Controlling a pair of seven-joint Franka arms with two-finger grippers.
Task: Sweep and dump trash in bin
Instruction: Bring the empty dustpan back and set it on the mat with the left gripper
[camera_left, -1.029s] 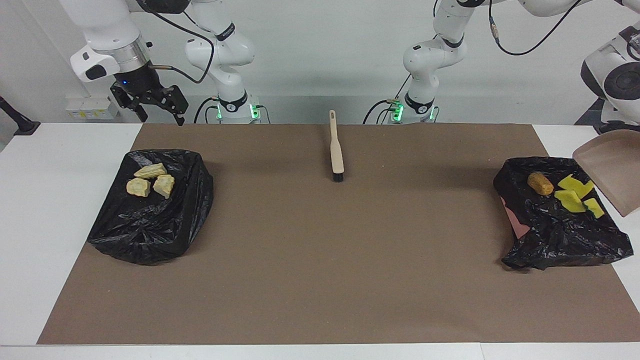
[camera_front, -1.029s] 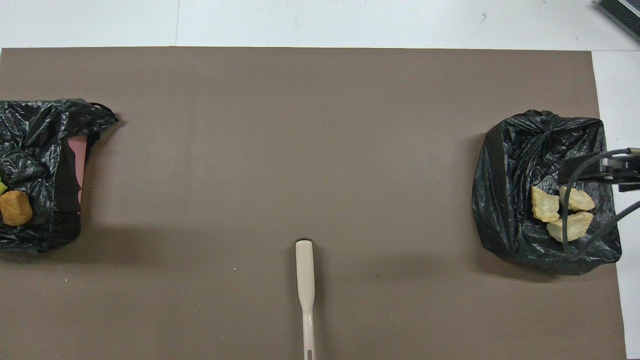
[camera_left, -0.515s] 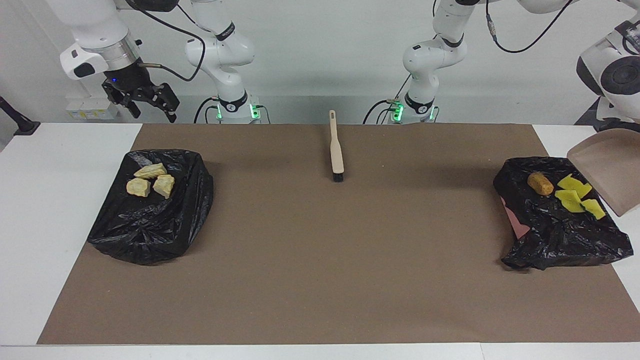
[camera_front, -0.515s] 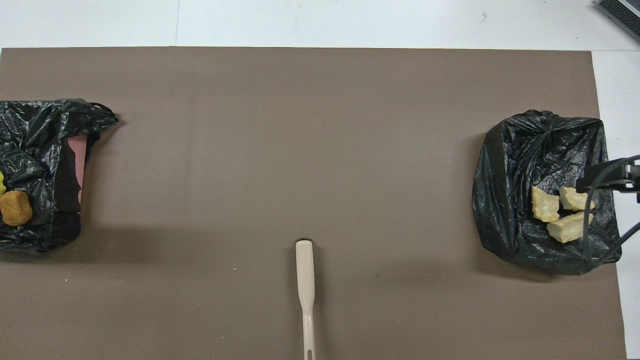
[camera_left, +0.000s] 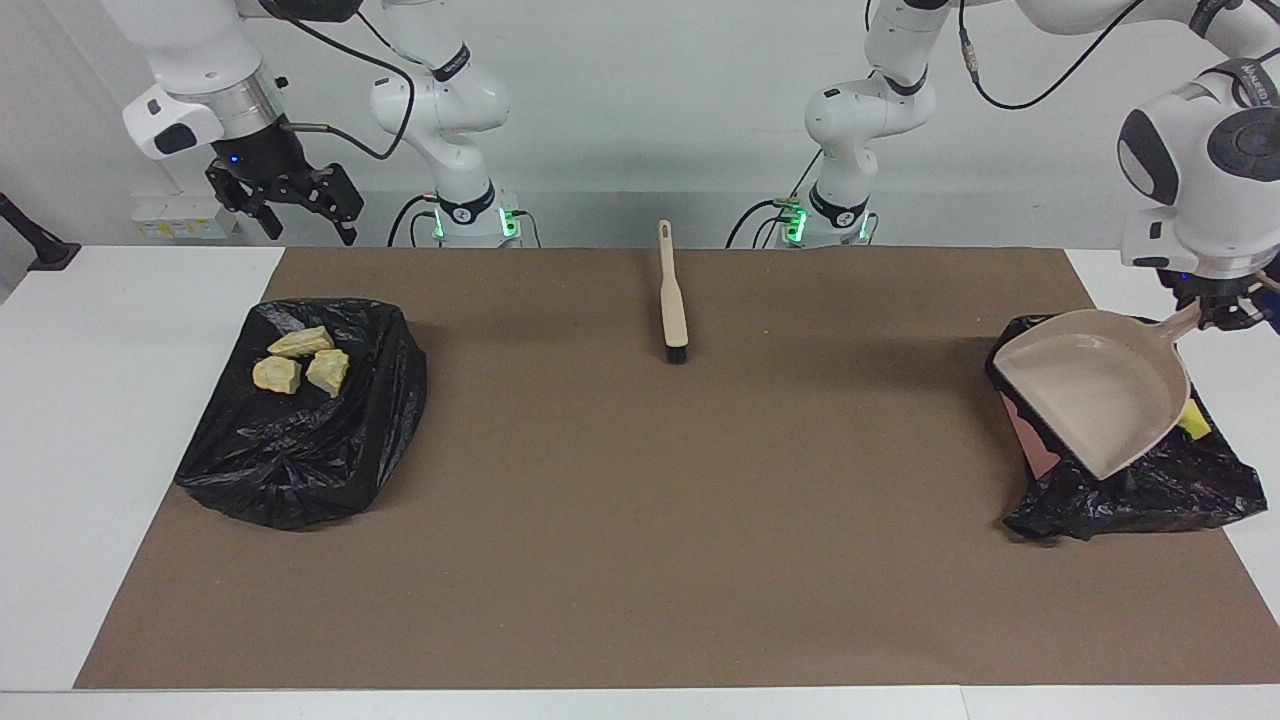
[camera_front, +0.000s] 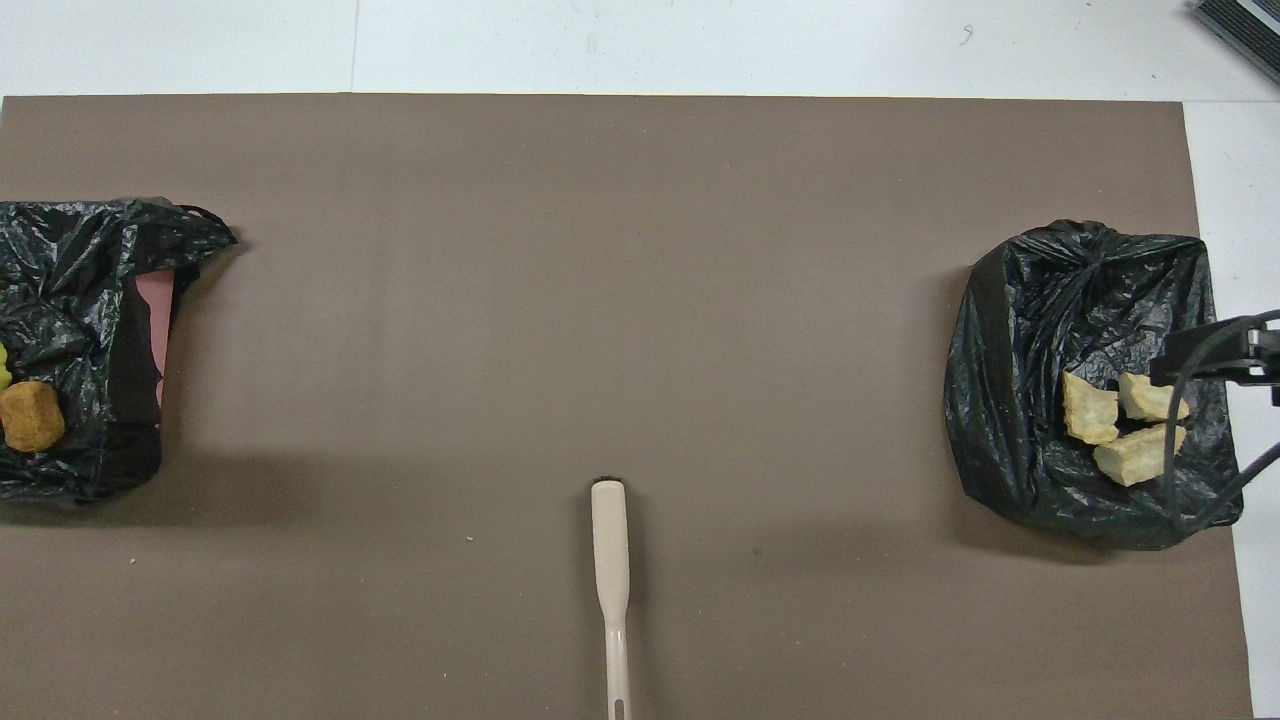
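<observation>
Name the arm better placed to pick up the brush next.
Right, probably: its claw hangs open and empty, while the left claw is shut on the dustpan handle. The brush lies midway between both bases.

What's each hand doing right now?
Left hand: shut on the dustpan handle, over the bin bag.
Right hand: open, holding nothing, raised.

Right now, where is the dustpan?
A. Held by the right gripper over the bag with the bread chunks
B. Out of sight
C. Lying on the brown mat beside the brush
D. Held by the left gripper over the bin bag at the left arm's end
D: the left gripper is shut on the handle of the dustpan, which hangs over the black bin bag at that end.
</observation>
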